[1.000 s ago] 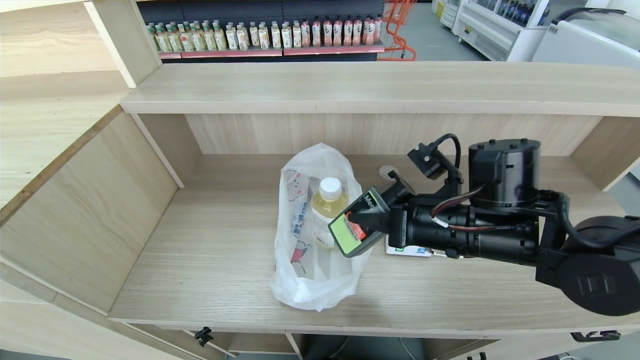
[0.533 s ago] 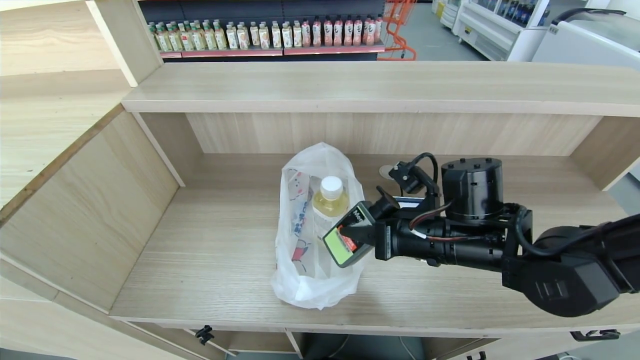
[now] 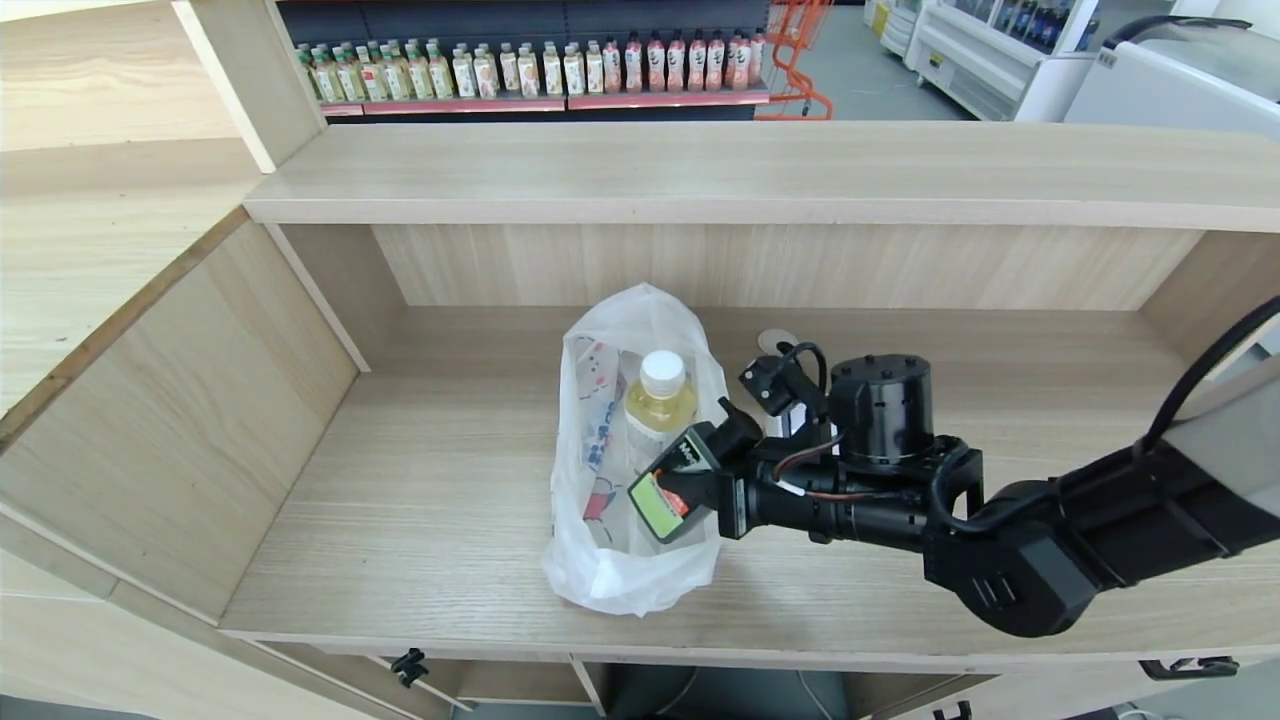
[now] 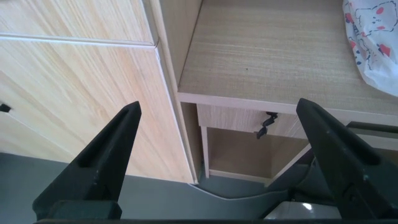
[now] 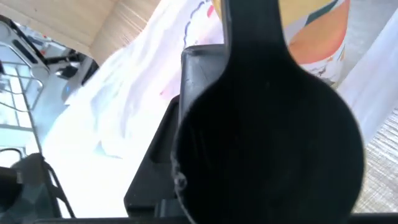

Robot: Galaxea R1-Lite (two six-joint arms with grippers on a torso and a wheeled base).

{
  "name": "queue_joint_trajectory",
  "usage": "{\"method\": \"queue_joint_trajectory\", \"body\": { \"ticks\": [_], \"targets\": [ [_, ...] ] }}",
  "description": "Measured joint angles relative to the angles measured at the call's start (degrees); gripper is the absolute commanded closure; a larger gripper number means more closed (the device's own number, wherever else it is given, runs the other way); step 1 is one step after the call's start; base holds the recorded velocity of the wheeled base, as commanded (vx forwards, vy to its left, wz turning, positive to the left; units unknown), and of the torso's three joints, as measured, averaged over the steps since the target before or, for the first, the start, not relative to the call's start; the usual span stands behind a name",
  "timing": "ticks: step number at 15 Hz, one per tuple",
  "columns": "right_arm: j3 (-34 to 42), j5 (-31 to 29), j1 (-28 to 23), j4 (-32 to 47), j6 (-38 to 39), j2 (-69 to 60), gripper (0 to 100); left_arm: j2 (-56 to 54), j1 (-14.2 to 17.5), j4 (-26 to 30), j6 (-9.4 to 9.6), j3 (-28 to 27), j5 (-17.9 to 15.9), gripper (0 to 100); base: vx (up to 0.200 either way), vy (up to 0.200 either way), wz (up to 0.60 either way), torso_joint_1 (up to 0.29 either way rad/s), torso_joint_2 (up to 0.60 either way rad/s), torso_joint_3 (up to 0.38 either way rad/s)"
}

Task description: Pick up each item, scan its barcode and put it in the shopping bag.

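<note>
A white plastic shopping bag (image 3: 612,565) stands open in the middle of the wooden counter (image 3: 420,520). Inside it is a bottle (image 3: 660,395) of yellow drink with a white cap. My right gripper (image 3: 697,478) is shut on a small dark pump bottle with green on its label, held tilted at the bag's right rim, partly inside the opening. In the right wrist view the drink bottle (image 5: 317,31) and the bag's film (image 5: 118,93) lie just beyond the pump bottle. My left gripper (image 4: 217,168) hangs open below the counter's front left corner, holding nothing.
A white device (image 3: 800,415) lies on the counter behind my right wrist, mostly hidden. A round grommet (image 3: 772,342) sits near the back wall. Side panels and a raised shelf (image 3: 700,170) box the counter in. A cabinet latch (image 4: 267,122) hangs under the front edge.
My right arm has carried the dark pump bottle leftward and down, from beside the bag to its right rim. The bag and drink bottle have stayed put.
</note>
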Motion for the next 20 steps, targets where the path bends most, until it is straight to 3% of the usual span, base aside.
{"method": "queue_joint_trajectory", "body": {
  "ticks": [4, 5, 8, 11, 14, 18, 20],
  "targets": [
    [-0.17, -0.09, 0.06, -3.39, -4.77, 2.85, 100, 0.0, 0.0, 0.0, 0.0, 0.0, -0.02, 0, 0.0, 0.0, 0.0, 0.0, 0.0, 0.0],
    [-0.22, -0.11, 0.06, -3.97, -5.53, 3.28, 0, 0.0, 0.0, 0.01, 0.0, 0.0, 0.0, 0, 0.0, 0.0, 0.0, 0.0, 0.0, 0.0],
    [0.13, -0.55, 0.05, -4.84, -4.0, 3.46, 0, 0.0, 0.0, 0.0, 0.0, 0.0, 0.0, 0, 0.0, 0.0, 0.0, 0.0, 0.0, 0.0],
    [1.05, -0.55, -0.06, -4.79, 7.23, 0.55, 0, 0.0, 0.0, 0.0, 0.0, 0.0, 0.0, 0, 0.0, 0.0, 0.0, 0.0, 0.0, 0.0],
    [3.01, -0.5, -0.09, -4.44, 12.09, -5.39, 0, 0.0, 0.0, 0.0, 0.0, 0.0, -0.02, 0, 0.0, 0.0, 0.0, 0.0, 0.0, 0.0],
    [13.37, -0.37, -1.79, -2.6, 12.04, -18.59, 0, 0.0, 0.0, 0.0, 0.0, 0.0, -0.02, 0, 0.0, 0.0, 0.0, 0.0, 0.0, 0.0],
    [19.59, -1.91, -4.68, 3.8, 6.16, -29.11, 0, 0.0, 0.0, 0.0, 0.0, 0.0, -0.02, 0, 0.0, 0.0, 0.0, 0.0, 0.0, 0.0]
  ]
}}
